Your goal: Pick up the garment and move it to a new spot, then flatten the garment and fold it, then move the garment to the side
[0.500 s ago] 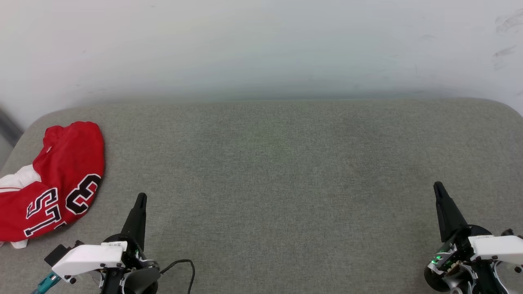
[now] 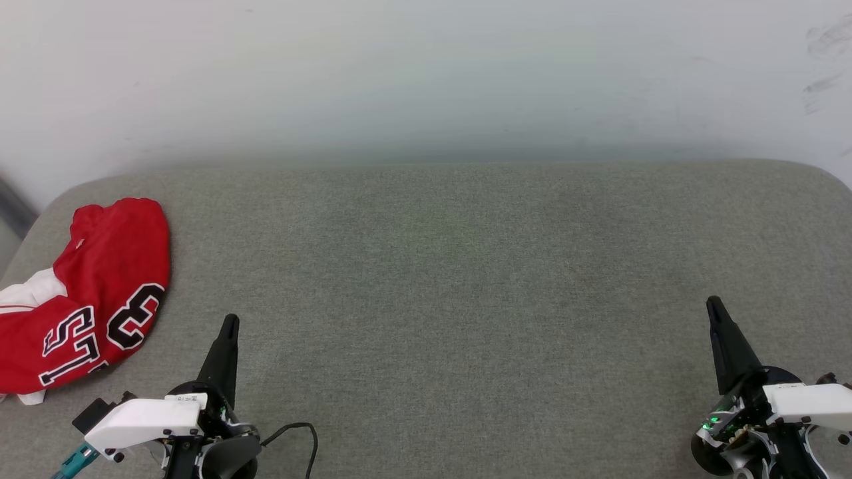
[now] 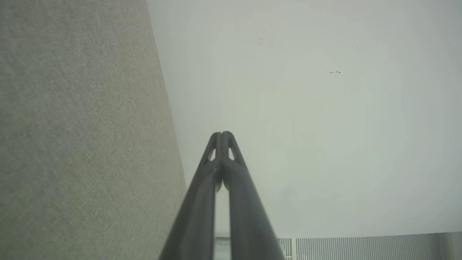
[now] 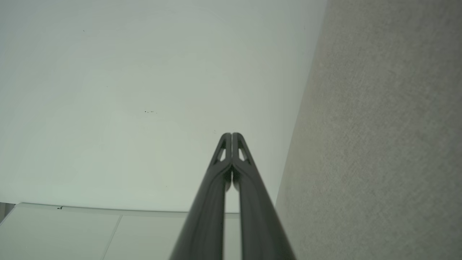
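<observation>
The red jersey-style shirt (image 2: 86,293), with a white sleeve panel and large black, white-outlined letters and numbers, lies crumpled in a loose heap on the far-left end of the grey woven-fabric padded surface (image 2: 452,279). Its left part runs out of the head view at that end of the surface. The number "3" and some letters face up on its near side, and a bit of white cloth peeks out under its near edge. Nothing touches the garment.

The left gripper (image 2: 229,321), with two long dark fingers, is over the near-left part of the surface, just to the right of the shirt and apart from it. Its fingers are pressed together, tip to tip, and hold nothing. A thin black cable (image 2: 299,429) loops beside its white wrist housing at the near edge of the surface.

The right gripper (image 2: 713,305) is over the near-right part of the surface, well away from the shirt. Its fingers are likewise pressed together and empty.

Behind the far edge of the surface rises a plain pale wall (image 2: 426,73) with a few faint scuff marks.
</observation>
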You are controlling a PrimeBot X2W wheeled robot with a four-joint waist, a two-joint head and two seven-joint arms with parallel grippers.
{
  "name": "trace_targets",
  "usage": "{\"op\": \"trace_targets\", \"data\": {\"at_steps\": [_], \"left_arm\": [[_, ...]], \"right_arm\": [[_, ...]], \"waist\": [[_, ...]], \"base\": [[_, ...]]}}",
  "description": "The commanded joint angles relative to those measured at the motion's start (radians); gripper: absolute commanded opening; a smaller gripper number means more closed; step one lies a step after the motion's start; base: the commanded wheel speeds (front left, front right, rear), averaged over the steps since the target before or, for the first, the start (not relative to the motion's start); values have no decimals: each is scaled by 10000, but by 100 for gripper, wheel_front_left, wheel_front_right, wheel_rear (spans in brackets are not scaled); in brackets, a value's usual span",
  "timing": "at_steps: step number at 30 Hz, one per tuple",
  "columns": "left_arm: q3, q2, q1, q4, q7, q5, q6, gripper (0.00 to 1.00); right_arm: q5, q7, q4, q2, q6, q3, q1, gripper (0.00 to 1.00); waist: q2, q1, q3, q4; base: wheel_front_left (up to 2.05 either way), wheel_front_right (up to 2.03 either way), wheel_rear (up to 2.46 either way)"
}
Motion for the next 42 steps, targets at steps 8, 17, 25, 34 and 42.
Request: {"op": "trace_targets", "data": {"at_steps": [8, 17, 25, 34, 42], "left_arm": [[10, -12, -79, -6, 20, 8, -32, 0], [10, -12, -79, -6, 20, 8, -32, 0], [9, -12, -79, -6, 19, 8, -32, 0], [-249, -2, 29, -57, -171, 84, 4, 100], [-809, 12, 5, -311, -593, 362, 4, 100]], "right_arm": [[37, 3, 8, 41, 0, 1, -112, 0], [38, 3, 8, 41, 0, 1, -112, 0], [38, 3, 8, 41, 0, 1, -112, 0], [-25, -195, -127, 1, 0, 50, 147, 100], [-431, -598, -497, 3, 0, 175, 417, 100]], "waist": [[0, 0, 0, 0], [0, 0, 0, 0], [0, 0, 0, 0], [0, 0, 2, 2], [0, 0, 2, 53]], "base": [[0, 0, 0], [0, 0, 0], [0, 0, 0], [0, 0, 0], [0, 0, 0]]}}
